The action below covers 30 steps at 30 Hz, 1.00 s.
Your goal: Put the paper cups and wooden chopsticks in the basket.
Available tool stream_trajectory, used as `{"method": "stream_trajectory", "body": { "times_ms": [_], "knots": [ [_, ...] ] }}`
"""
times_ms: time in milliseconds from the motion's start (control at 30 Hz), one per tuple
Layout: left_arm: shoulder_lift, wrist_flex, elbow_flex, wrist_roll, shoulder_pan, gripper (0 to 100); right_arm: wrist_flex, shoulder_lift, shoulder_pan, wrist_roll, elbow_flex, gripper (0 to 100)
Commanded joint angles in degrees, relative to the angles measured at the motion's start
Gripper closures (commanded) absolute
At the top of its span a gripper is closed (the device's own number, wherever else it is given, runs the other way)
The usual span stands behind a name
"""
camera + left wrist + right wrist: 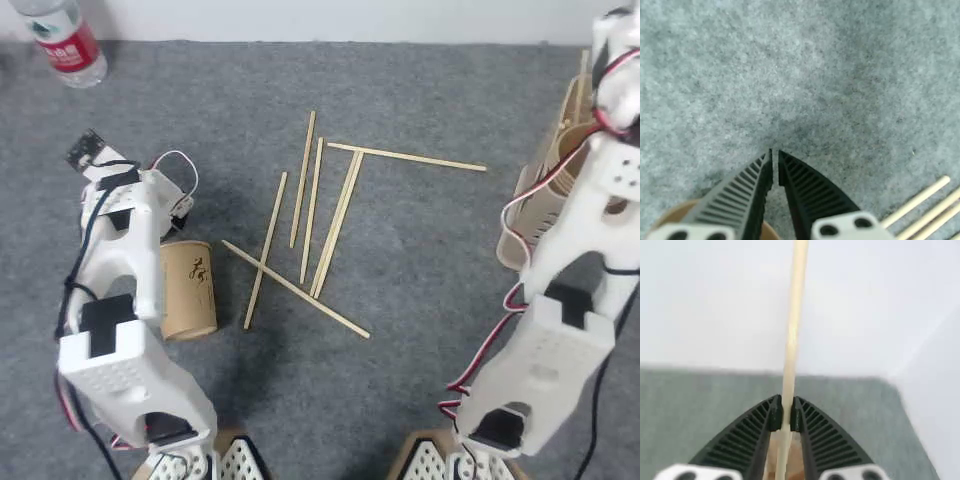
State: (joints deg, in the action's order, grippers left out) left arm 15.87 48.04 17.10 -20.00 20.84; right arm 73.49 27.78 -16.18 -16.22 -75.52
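Both arms are white printed shells with black servo blocks between the links. The left arm (pixel 125 290) trails black and white cables (pixel 84 235), and the right arm (pixel 565 330) trails red, white and black ones. The left claw (pixel 774 154) and right claw (pixel 785 404) have black, ribbed, tapering fingers (pixel 812 195) on white mounts with dark screw holes.

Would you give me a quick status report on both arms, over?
Left jaws shut, empty, by the paper cup. Right jaws shut on a chopstick at the basket. Other chopsticks lie loose, nothing blocking them.
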Motion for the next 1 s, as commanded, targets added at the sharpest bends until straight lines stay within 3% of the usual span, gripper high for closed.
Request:
{"method": "stream_trajectory", "body": {
  "times_ms": [0, 200, 433, 700, 867, 967],
  "knots": [
    [-1.8, -1.1, -0.3, -0.2, -0.4, 99, -8.7, 1.5, -0.4, 2.3, -1.6, 99.2],
    [-1.8, -1.1, -0.3, -0.2, -0.4, 99, -14.6, 11.2, -1.2, 4.6, -1.9, 99.2],
    [-1.8, -1.2, -0.3, -0.2, -0.4, 99, -14.4, 18.9, -7.4, 14.5, -4.0, 99.2],
    [-1.8, -1.2, -0.3, -0.2, -0.4, 99, -4.4, 26.2, -7.4, 10.0, -21.1, 99.2],
    [-1.8, -1.1, -0.3, -0.2, -0.4, 99, -1.8, 27.0, -5.2, 6.5, -20.7, 98.6],
    [-1.8, -1.1, -0.3, -0.2, -0.4, 99, -0.4, 26.5, -4.5, 6.6, -20.7, 87.9]
  ]
}}
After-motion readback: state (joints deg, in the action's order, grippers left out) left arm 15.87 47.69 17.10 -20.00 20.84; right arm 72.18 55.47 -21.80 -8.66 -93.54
